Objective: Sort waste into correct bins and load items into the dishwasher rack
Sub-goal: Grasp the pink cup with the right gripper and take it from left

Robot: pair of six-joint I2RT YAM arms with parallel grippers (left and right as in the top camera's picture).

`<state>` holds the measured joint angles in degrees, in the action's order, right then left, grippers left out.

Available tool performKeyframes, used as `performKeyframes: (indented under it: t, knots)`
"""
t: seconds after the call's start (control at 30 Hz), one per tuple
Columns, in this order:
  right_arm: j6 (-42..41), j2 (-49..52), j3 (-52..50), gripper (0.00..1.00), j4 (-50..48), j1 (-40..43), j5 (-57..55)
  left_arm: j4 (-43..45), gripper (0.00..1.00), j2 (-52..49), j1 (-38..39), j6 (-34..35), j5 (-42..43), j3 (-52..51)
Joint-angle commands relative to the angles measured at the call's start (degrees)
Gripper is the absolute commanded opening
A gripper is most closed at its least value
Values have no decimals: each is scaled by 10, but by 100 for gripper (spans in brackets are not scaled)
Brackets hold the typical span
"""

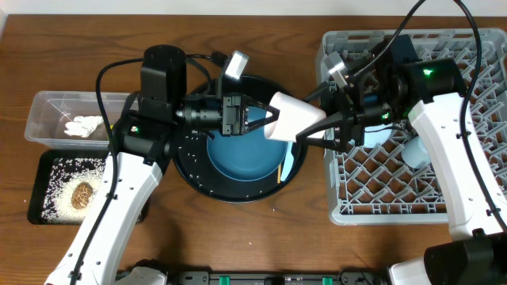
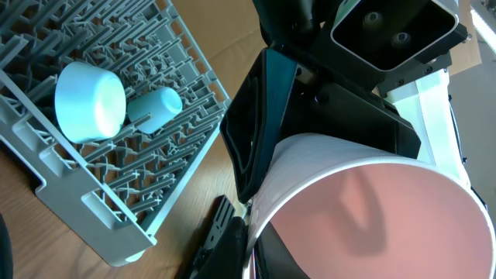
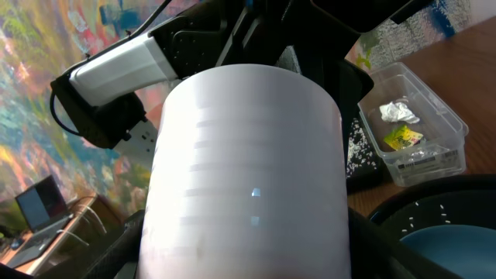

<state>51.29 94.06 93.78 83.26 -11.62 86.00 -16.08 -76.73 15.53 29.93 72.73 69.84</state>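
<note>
- At the far left, a clear plastic tub [image 1: 40,107] holds a crumpled white tissue [image 1: 83,125]. The right wrist view also shows a small yellow wrapper [image 3: 403,138] in it.
- Just in front of the tub, a shallow black tray [image 1: 41,170] carries loose white rice grains [image 1: 59,186] and a brown lumpy food piece [image 1: 81,194].
- The left arm reaches across toward the middle. The left gripper [image 1: 272,119] is clenched on the rim of the pink cup [image 1: 289,115].
- The cup hangs on its side in the air, with its mouth toward the left wrist and its base toward the right. The left wrist view looks straight into its pink inside.
- Below the cup, a large round black tray [image 1: 186,170] holds the dark-blue plate [image 1: 238,158]. A few stray rice grains lie on the tray's rim.
- The right gripper [image 1: 309,124] straddles the base end of the cup, one finger on each side. I cannot tell whether the fingers press on the cup or only flank it.
- At the right, the grey dishwasher rack [image 1: 396,198] holds the pale-blue bowl [image 2: 89,101], bottom toward the camera, among the pegs. The light-blue cup [image 2: 155,108] lies just beside it.
</note>
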Motion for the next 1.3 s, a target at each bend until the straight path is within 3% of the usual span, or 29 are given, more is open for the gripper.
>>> performKeyframes:
  t: [0.0,0.33,0.77,1.27]
  knots:
    - [11,-11,10,70,2,-10,21,4,6,-4,-1,-8,-11,5]
    - [11,-11,9,81,14,6,14,19,6,-4,-4,-7,-11,5]
    - [11,-11,-2,79,14,15,0,66,6,-4,-7,23,9,5]
    - [12,-11,-2,78,12,34,33,61,6,-3,-7,23,14,5]
